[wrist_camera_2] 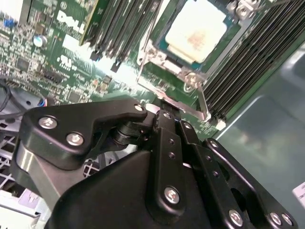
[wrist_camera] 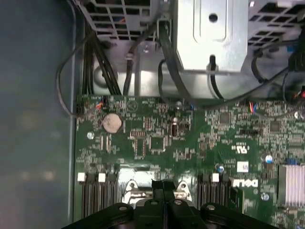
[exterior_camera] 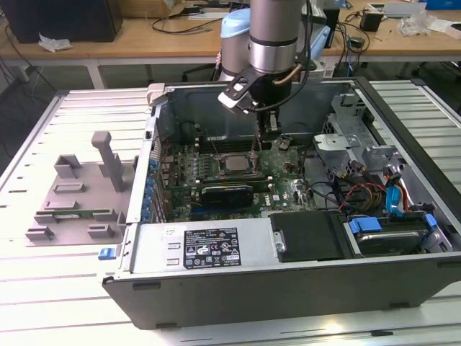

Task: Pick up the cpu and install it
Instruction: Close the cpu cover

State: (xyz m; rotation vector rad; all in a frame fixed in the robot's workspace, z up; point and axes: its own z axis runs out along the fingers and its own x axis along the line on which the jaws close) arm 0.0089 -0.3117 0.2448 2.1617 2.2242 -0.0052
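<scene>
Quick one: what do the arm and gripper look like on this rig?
The arm is a silver-grey metal cylinder with a light blue joint cap and black cables beside the wrist. The gripper is matte black, made of angular linkage bars fastened with silver screws.

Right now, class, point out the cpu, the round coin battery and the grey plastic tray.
cpu [wrist_camera_2: 195, 33]: second wrist view, middle of its shiny metal top.
coin battery [wrist_camera: 112, 122]: first wrist view, centre of its round face.
grey plastic tray [exterior_camera: 83, 198]: exterior view, bare flat base between the posts.
</scene>
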